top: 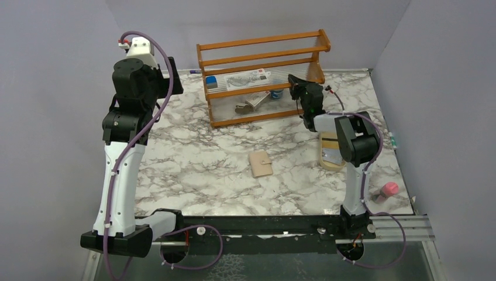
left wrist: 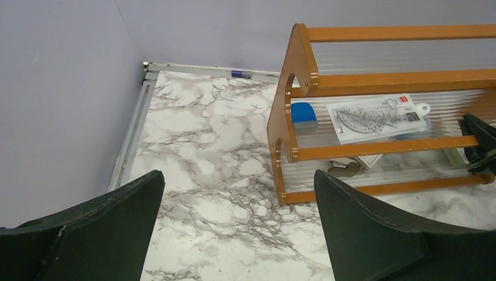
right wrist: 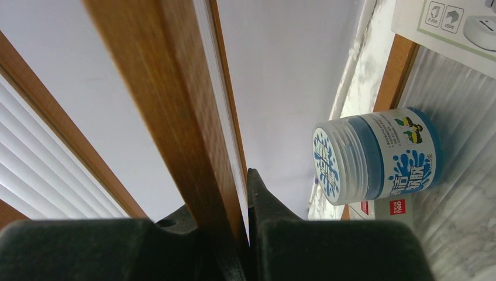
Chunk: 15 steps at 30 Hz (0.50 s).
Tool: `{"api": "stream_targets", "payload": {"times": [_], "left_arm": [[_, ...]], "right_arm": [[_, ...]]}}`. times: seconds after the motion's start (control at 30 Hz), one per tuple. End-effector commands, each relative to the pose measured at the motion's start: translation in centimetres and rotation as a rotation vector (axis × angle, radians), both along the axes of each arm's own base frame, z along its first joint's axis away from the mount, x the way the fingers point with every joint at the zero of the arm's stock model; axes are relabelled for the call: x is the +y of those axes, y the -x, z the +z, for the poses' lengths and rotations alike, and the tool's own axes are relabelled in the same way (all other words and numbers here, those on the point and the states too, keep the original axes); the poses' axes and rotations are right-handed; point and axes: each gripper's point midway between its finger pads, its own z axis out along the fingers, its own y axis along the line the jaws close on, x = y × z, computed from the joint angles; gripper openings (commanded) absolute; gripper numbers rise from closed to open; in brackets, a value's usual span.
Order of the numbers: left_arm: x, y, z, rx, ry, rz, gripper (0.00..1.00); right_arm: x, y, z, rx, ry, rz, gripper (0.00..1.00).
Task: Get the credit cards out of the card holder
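Tan and folded shut, the card holder (top: pixel 261 164) lies flat on the marble worktop (top: pixel 193 158), out in the open middle and well apart from both arms. Its long axis runs from the near edge toward the back wall, the far end leaning slightly to the left; a small tab shows on its right long edge. With the holder closed, the credit cards are hidden.

The right gripper (right wrist: pixel 243 199) is at the right end of the wooden rack (top: pixel 263 76) by the back wall, clenched on one of its rails (right wrist: pixel 175 105), which passes straight between the fingers. A blue jar (right wrist: pixel 374 155) stands upright just beyond, on the ribbed lower shelf. An oval tan tray (top: pixel 333 167) sits on the worktop under the right arm, to the right of the card holder, and a pink-capped item (top: pixel 387 190) stands near the right edge.

The left gripper (left wrist: pixel 240 234) hangs high over the far left part of the worktop, released, its fingers (left wrist: pixel 105 228) spread wide with only marble between them. It faces the left end of the rack, where a white printed packet (left wrist: pixel 374 117) rests on the upper shelf beside a blue block (left wrist: pixel 304 114).
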Motion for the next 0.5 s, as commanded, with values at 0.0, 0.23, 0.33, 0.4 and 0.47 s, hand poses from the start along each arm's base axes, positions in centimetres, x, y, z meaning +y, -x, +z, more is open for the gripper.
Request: {"api": "stream_targets", "payload": {"times": [0.0,0.23,0.33,0.4,0.47], "left_arm": [[-1.6,-0.5,0.0,-0.016,0.028,-0.075,0.99],[-2.6,-0.6,-1.0,0.005,0.038,-0.121,0.99],[-3.0,-0.9,-1.3,0.013,0.037,-0.135,0.99],[-3.2,-1.2,-1.4,0.018,0.03,-0.142,0.99],[-3.5,-1.3,-1.6,0.024,0.023,-0.15,0.99]], "right_arm": [[-5.5,-0.6,2.6,-0.056,-0.265,-0.21,0.01],[-8.0,-2.0,2.2,-0.065,-0.297,-0.306,0.01],[-8.5,-2.9,2.3,-0.075,-0.292,-0.326,0.01],[-8.9,-3.6,2.2,-0.078,-0.291,-0.335,0.01],[-9.2,-4.3,2.1,-0.081,-0.28,-0.337,0.01]]}}
